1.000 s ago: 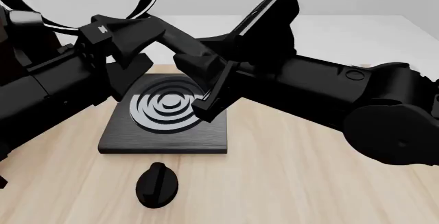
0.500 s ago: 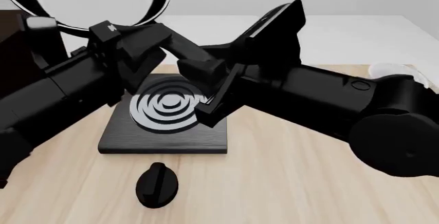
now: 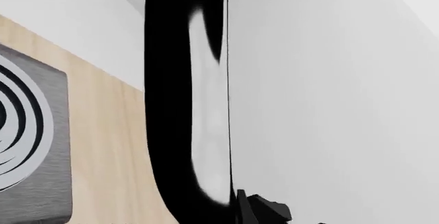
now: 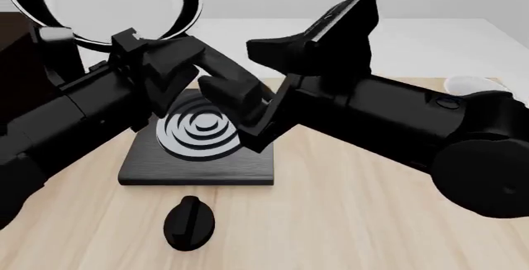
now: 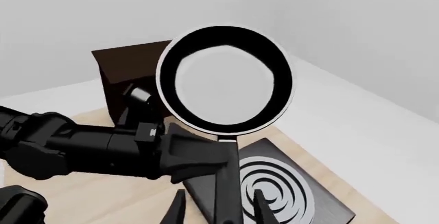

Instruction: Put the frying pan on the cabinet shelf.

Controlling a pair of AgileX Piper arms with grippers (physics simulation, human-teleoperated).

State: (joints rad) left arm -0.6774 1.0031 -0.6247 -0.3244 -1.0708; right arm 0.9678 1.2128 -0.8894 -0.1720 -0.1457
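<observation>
The frying pan [image 4: 108,4] is held high at the back left, tilted up on edge, with its glossy inside facing the arms. My left gripper [image 4: 178,72] is shut on the pan's handle just below the rim, as the right wrist view [image 5: 205,154] shows. My right gripper [image 5: 219,208] is open, its fingers on either side of the handle's [image 5: 226,183] lower end with gaps. The right gripper [image 4: 240,106] hangs over the stove plate. The left wrist view shows the pan [image 3: 168,131] edge-on. The dark cabinet [image 5: 127,62] stands behind the pan at the far left [image 4: 12,47].
A square black stove plate [image 4: 198,140] with grey rings lies on the wooden table under the grippers, and shows in the right wrist view [image 5: 274,188]. A black knob [image 4: 189,222] lies in front of it. A small white object [image 4: 463,84] sits at the right behind the right arm.
The pan and my left gripper have shifted a little to the right. My right arm has shifted a little to the right, its fingers opening away from the handle.
</observation>
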